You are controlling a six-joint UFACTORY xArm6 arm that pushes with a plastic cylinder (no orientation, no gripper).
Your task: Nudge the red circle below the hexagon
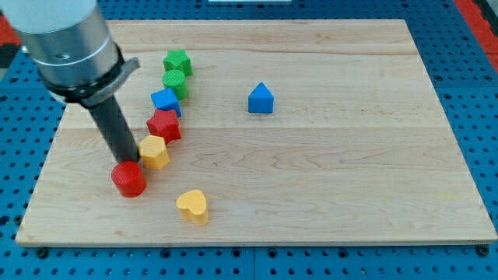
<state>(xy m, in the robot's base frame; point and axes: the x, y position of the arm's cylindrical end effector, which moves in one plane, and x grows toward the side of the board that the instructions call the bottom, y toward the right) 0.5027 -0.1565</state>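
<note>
Resting at the upper edge of the red circle, my tip stood just left of the yellow hexagon; the rod carried no jaws and held nothing. The red circle lay below and left of the hexagon, close beside it. Above the hexagon ran a red star, blue block, green cylinder and green star. A yellow heart and a blue house-shaped block lay apart on the wooden board
</note>
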